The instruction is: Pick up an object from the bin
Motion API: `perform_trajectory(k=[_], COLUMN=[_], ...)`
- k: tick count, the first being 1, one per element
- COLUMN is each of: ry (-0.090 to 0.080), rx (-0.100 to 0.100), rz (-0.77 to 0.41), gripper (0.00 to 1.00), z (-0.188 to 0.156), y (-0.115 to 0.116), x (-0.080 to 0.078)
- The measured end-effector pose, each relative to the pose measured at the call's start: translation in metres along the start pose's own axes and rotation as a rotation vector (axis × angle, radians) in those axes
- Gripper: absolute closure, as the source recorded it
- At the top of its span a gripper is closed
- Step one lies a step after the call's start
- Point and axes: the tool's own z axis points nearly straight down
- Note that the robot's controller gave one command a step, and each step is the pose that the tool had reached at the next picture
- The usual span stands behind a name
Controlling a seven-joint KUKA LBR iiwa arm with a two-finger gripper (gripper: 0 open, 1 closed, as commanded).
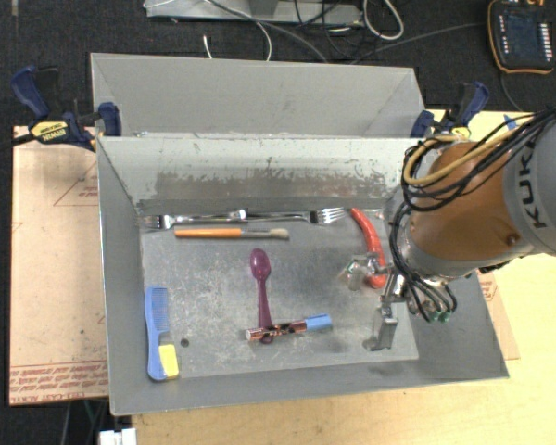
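Gripper [384, 335], state impossible to tell, sits by 1 red-handled tool [365, 229], with 2 forks [241, 217] and 1 purple spoon [261, 281] nearby.

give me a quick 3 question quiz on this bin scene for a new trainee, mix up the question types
1. True or false: the purple plastic spoon lies near the middle of the grey metal bin, its bowl end toward the back wall.
2. Where does the blue plastic comb lie? A: at the view's left front of the bin. B: along the back wall. C: under the arm.
3. Fill in: the pincer is at the view's ___ side of the bin, with a red-handled tool just behind it.

Key: 1 true; 2 A; 3 right.
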Motion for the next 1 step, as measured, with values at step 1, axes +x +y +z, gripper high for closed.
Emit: perform_trajectory(k=[1], ry=[-0.007], rx=[0.001], rz=[-0.003], gripper=[0.00], z=[-0.0032], y=[0.0002], x=[-0.0019])
